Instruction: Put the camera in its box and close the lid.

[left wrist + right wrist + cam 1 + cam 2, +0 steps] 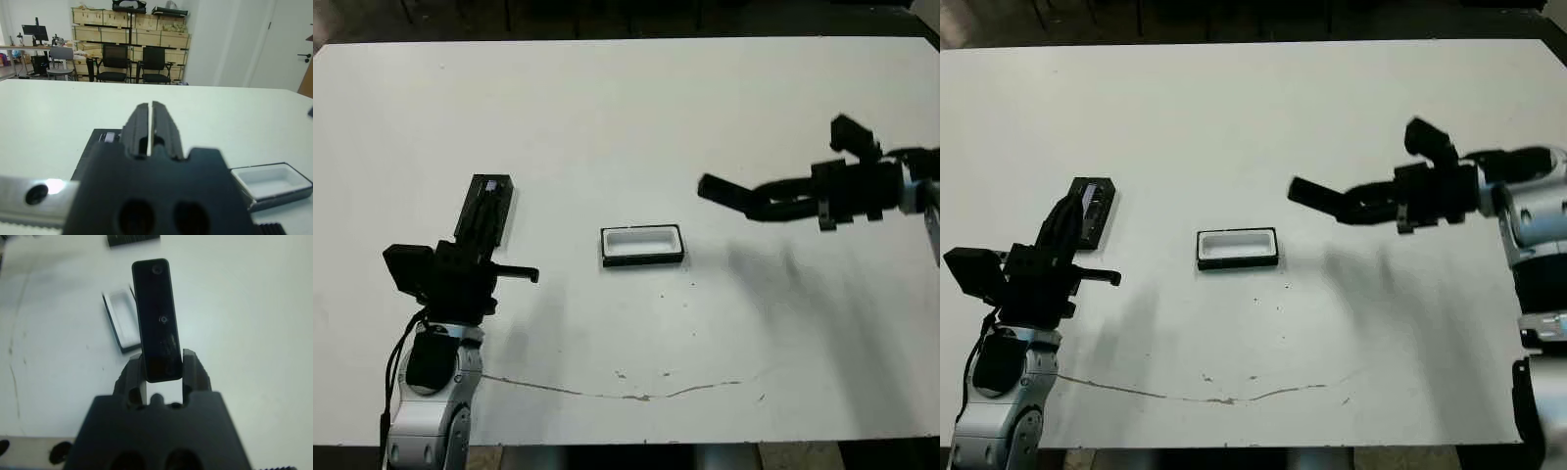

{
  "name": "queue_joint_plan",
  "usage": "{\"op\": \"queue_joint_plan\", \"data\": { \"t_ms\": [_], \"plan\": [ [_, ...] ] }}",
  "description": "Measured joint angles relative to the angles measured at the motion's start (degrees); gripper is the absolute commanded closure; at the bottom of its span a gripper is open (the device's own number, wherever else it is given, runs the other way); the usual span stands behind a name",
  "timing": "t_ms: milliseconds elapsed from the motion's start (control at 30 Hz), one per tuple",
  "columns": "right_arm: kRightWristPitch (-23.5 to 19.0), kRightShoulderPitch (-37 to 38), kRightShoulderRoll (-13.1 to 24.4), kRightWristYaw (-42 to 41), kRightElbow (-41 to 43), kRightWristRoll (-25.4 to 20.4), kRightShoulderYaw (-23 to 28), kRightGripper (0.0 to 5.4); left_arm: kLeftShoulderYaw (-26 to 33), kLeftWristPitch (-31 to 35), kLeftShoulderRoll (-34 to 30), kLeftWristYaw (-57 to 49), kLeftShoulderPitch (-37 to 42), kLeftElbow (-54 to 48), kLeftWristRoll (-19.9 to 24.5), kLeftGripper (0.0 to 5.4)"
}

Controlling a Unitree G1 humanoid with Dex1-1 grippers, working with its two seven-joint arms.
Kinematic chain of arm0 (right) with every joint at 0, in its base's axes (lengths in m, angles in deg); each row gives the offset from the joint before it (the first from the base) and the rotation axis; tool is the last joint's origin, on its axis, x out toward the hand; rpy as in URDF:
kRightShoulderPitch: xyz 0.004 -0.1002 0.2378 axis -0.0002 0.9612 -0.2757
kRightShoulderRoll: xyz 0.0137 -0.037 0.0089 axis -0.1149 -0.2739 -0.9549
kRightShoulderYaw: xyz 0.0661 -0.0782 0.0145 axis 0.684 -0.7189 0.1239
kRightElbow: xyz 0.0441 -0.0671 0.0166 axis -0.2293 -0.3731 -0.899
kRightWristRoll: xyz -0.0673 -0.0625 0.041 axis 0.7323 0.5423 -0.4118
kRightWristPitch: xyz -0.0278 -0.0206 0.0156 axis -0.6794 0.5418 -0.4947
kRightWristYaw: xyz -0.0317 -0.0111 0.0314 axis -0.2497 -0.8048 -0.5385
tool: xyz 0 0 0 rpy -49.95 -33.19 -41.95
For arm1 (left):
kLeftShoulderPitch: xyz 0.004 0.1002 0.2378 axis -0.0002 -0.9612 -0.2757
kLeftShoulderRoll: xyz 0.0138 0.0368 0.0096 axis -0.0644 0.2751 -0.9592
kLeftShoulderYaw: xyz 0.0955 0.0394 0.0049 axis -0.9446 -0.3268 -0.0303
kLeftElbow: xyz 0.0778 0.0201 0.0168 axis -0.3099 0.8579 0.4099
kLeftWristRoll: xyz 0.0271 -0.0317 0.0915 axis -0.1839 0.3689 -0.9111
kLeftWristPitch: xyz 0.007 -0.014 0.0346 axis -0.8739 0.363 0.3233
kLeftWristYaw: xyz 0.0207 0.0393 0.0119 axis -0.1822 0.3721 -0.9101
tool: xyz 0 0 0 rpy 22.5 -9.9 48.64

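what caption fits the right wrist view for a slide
Right gripper holds the camera above the table, with the open box lying just beyond it.

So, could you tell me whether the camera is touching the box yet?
Apart: in the left eye view the camera hangs in the right gripper, white table showing between it and the box.

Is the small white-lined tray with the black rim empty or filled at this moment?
Empty. The white-lined tray shows only bare white lining, while the slim black camera bar is clamped in the right gripper above the table.
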Motion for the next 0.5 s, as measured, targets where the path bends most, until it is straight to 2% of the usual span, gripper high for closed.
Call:
{"op": "queue_joint_plan", "data": {
  "t_ms": [133,300,500],
  "plan": [
    [-1.75,-4.34,-1.82,0.21,1.03,0.78,-3.4,4.88,-0.57,0.24,0.12,-0.23,-0.24,-0.3,-0.04,5.4],
    [-2.33,-8.16,-3.28,0.54,1.43,5.45,-10.31,4.88,-1.17,0.09,0.21,-0.65,-0.63,-0.32,-0.64,5.4],
    [1.85,-11.48,-5.97,-0.02,-1.97,10.49,-16.26,4.88,-1.54,-0.17,0.41,-0.7,-0.74,-0.26,-0.64,5.4]
  ]
}}
